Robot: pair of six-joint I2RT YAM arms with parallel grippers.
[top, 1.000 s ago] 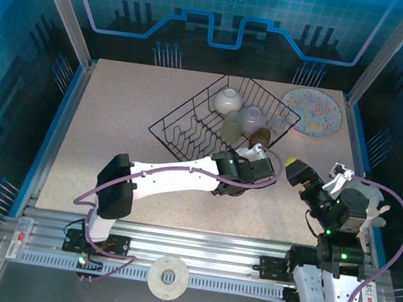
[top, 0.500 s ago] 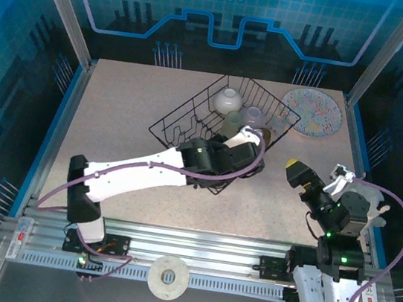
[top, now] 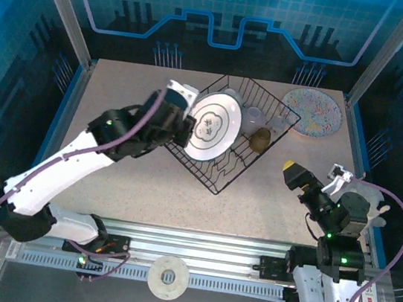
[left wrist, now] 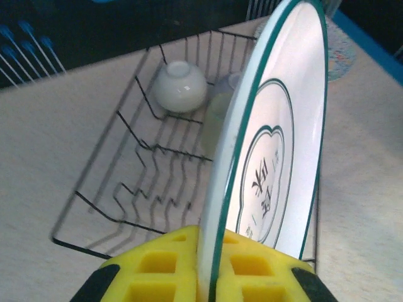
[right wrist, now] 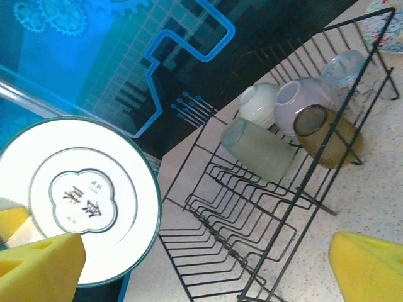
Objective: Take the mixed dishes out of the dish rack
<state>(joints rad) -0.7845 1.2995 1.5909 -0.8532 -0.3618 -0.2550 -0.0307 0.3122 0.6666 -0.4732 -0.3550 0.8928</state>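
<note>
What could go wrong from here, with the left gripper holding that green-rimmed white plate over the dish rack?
1. The left gripper pinches the plate only at its rim, so the plate could pivot or slip out and drop onto the dish rack, or onto the brown cup and frosted cup lying in it.
2. The plate hangs well above the rack. Swinging it away low might catch the wires or prongs.

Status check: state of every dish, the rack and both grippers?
white plate, on edge, held over dish rack
left gripper, shut on plate's rim
dish rack, on table, partly loaded
brown cup, on its side in rack
cream bowl, upside down in rack
patterned plate, flat on table
right gripper, open, empty
</note>
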